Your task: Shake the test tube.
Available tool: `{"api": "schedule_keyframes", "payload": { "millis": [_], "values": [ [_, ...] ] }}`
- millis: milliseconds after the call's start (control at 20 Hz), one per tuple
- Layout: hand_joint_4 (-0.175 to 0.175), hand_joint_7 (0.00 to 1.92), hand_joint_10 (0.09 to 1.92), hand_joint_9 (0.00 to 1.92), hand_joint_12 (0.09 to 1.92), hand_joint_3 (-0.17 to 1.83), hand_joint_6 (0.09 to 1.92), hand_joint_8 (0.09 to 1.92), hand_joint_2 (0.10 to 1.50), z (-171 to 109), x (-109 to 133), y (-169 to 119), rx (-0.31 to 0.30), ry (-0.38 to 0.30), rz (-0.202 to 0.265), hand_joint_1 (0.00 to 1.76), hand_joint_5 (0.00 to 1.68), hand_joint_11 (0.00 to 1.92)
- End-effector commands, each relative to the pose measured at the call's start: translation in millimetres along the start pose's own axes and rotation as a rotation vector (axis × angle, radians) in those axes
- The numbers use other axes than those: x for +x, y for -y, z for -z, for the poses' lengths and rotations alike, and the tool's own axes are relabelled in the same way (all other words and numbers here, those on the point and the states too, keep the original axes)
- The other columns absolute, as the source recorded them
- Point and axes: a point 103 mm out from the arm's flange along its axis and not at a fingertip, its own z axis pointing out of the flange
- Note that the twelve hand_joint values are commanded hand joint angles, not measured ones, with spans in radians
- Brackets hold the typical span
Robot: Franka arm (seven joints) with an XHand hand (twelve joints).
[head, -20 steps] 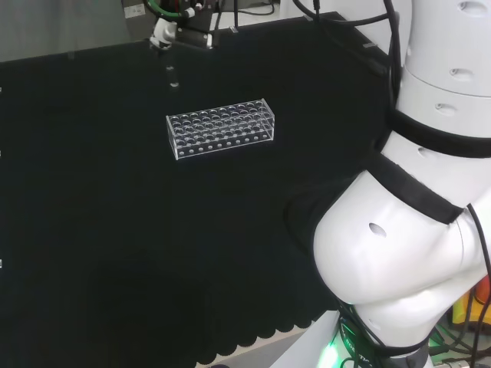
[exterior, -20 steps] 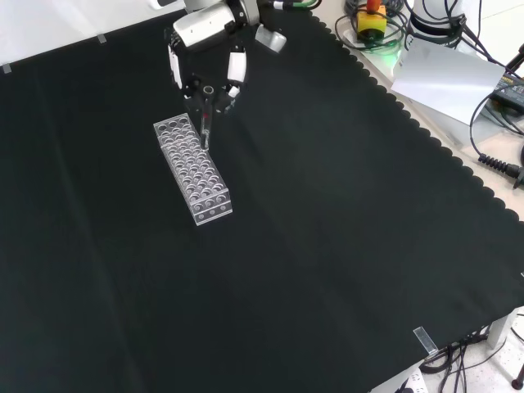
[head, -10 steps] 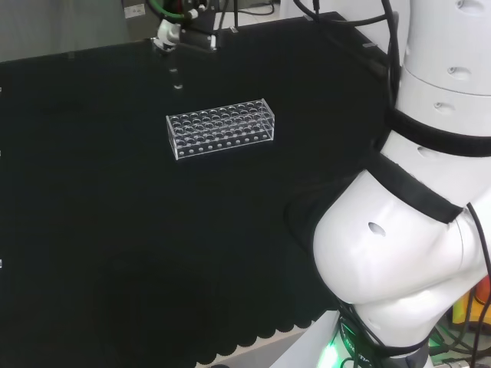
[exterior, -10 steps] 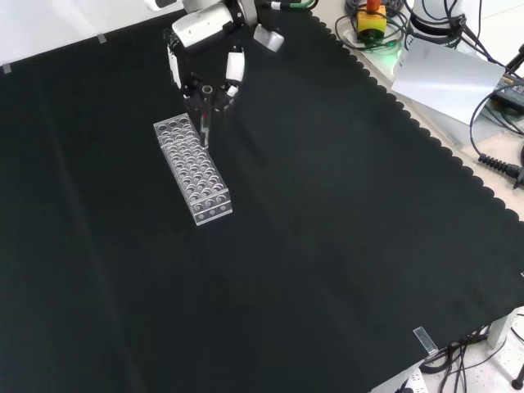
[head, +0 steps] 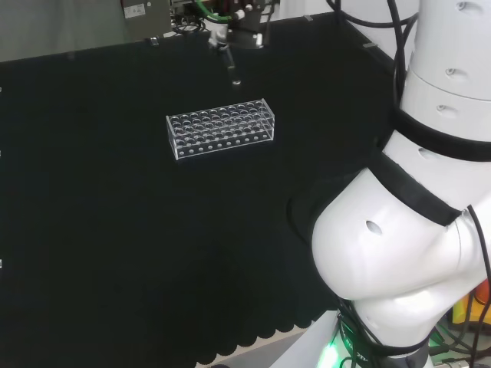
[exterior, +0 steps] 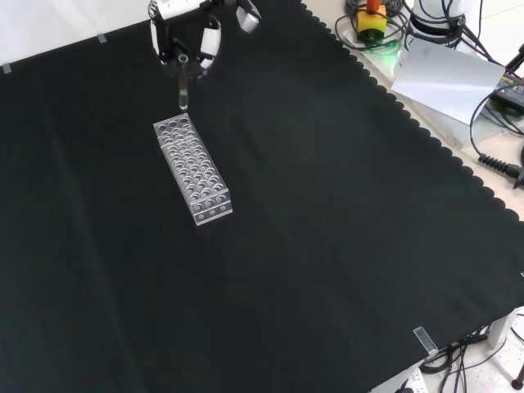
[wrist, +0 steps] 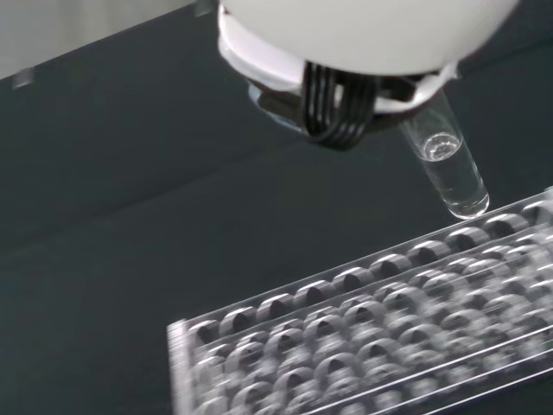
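Hand (exterior: 185, 56) shifted beyond rack (exterior: 193, 169), gripping test tube (exterior: 182, 94) upright

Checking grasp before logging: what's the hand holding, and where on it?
The hand holds a clear test tube, fingers closed on its upper end; the lower end hangs free above the rack.

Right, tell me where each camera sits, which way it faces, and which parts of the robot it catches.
Head view: behind and above the base, looking over the white arm links at the test tube rack.
Front view: opposite side, looking down on the cloth; the robot hand enters from the top, holding the test tube.
Wrist view: at the wrist, looking past the palm at tube and rack.
All three show the rack and tube.
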Motion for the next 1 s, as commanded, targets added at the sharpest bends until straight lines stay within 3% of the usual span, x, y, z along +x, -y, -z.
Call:
{"api": "schedule_keyframes", "payload": {
  "millis": [50, 250, 450, 1000],
  "values": [
    [-0.175, 1.36, 0.48, 1.33, 0.92, 0.5, 0.26, 0.76, 0.71, 24, -60, -11, -0.06, 0.068, -0.089, 1.43, 1.32, 1.2],
    [-0.175, 1.36, 0.48, 1.33, 0.92, 0.5, 0.26, 0.76, 0.71, 33, -70, -14, -0.072, 0.076, -0.099, 1.43, 1.32, 1.2],
    [-0.175, 1.36, 0.48, 1.33, 0.92, 0.5, 0.26, 0.76, 0.71, 28, -62, -14, -0.062, 0.048, -0.084, 1.43, 1.32, 1.2],
    [-0.175, 1.36, 0.48, 1.33, 0.92, 0.5, 0.25, 0.76, 0.71, -7, 14, -4, 0.014, -0.069, 0.01, 1.43, 1.32, 1.2]
  ]
}}
